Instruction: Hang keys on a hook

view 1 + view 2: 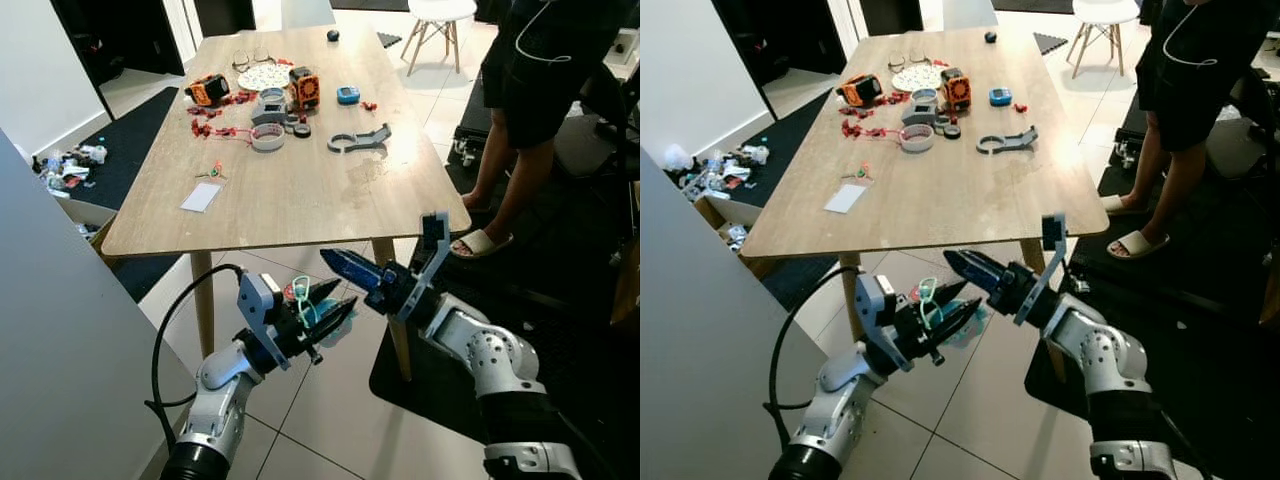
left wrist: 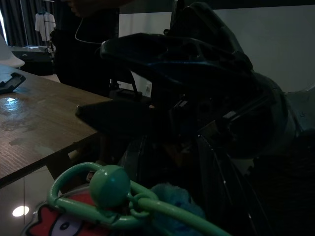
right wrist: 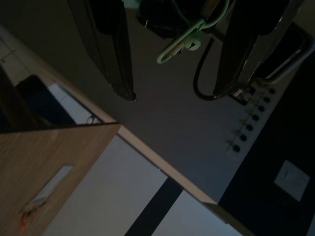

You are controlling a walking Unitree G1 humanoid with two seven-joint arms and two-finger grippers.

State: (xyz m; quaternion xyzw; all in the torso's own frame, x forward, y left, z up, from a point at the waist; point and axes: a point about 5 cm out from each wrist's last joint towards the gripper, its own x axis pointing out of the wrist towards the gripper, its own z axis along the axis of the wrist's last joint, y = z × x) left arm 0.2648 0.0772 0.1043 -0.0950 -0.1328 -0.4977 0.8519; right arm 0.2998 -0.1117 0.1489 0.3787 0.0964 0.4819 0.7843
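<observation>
While the left tool (image 1: 325, 312) grips the keys (image 1: 301, 293), the right tool (image 3: 172, 49) gapes just beside them.

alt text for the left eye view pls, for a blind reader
Left pincer holds a green keyring below the front edge of a cluttered wooden table; the open right pincer points at it from close by. A person stands at the table's right.

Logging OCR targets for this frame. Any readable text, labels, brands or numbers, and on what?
None can be read.
White card on the wooden table: looks blank at this size.
Orange-and-black devices and small blue gadget: any markings too small to read.
Keyring held in the left gripper: shows a red cartoon charm, no lettering visible.
Right gripper: no markings legible.
</observation>
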